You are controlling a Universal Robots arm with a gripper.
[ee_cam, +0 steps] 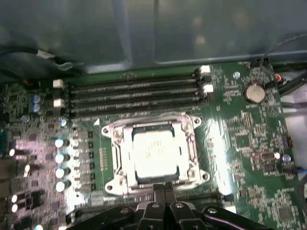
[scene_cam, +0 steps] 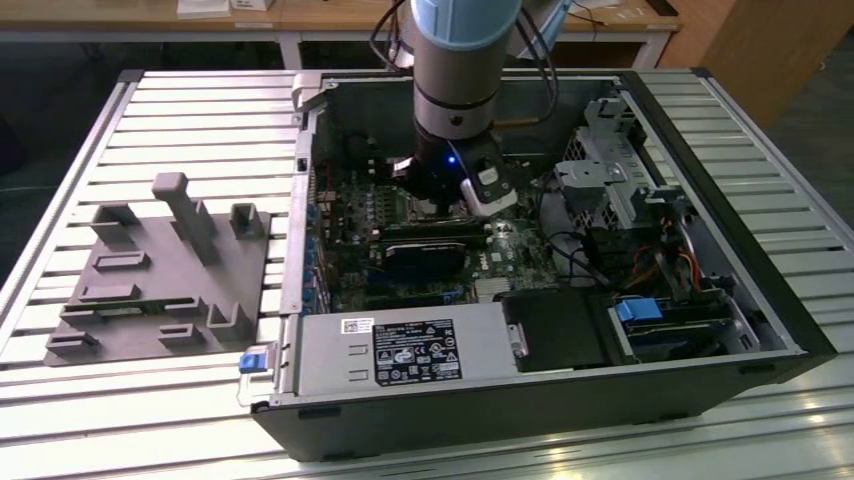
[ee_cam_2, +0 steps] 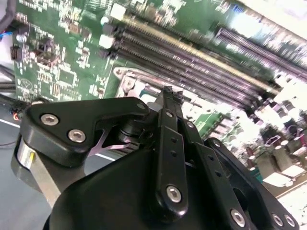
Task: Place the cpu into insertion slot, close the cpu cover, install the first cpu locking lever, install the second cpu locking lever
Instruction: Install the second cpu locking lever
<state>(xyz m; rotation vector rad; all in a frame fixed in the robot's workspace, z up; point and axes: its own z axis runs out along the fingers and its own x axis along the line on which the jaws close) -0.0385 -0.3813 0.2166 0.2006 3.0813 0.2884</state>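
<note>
In the first wrist view the cpu (ee_cam: 154,154), a pale silver square, lies in the insertion slot (ee_cam: 111,186) on the green motherboard. The silvery cpu cover (ee_cam: 121,152) lies flat around it as a frame. My gripper (ee_cam: 164,188) hangs just above the slot's near edge with its black fingertips pressed together and nothing between them. The second wrist view has the same shut gripper (ee_cam_2: 169,93) over a corner of the slot (ee_cam_2: 128,82). In the exterior view the gripper (scene_cam: 434,205) reaches down into the open computer case. I cannot make out the locking levers apart from the frame.
Long black memory slots (ee_cam: 134,96) run beside the socket, and a coin battery (ee_cam: 254,93) sits nearby. A black block (scene_cam: 427,255), cables and a drive cage (scene_cam: 607,170) crowd the case. A grey fixture (scene_cam: 160,270) lies on the slatted table at the exterior view's left.
</note>
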